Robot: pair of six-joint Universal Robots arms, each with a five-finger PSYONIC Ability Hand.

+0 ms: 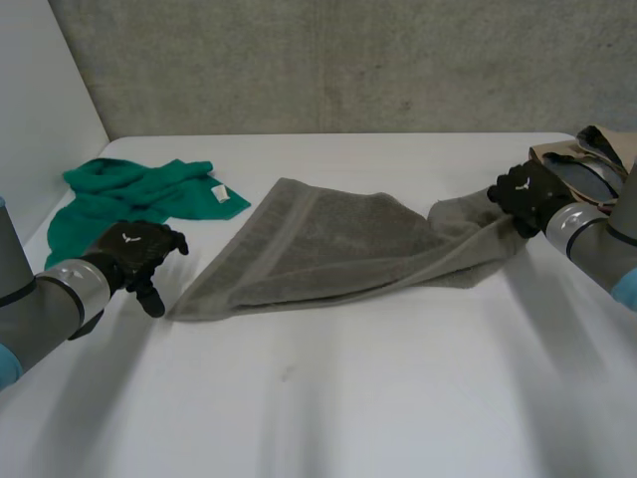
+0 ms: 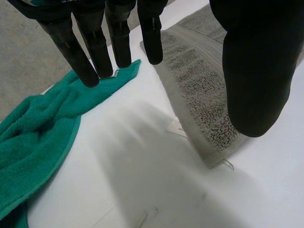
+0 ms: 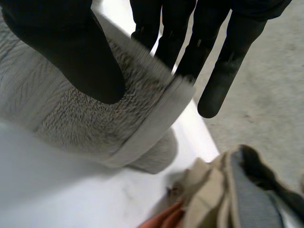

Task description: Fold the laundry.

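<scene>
Towels, two: grey towel (image 1: pixel 338 249), green towel (image 1: pixel 129 194); white table (image 1: pixel 398 398), one.

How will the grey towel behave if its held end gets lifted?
Probably floppy: the grey towel bunches into folds near the right hand pinching its end, so it should sag and trail. Its looped pile looks rough, so it likely won't slip from the grip.

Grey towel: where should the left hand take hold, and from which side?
Take the grey towel's free corner nearest the left hand, coming in from the bare table strip beside the green towel. That corner lies flat with its hemmed edge exposed, and the right hand pinches the opposite end, so it is the matching grip.
</scene>
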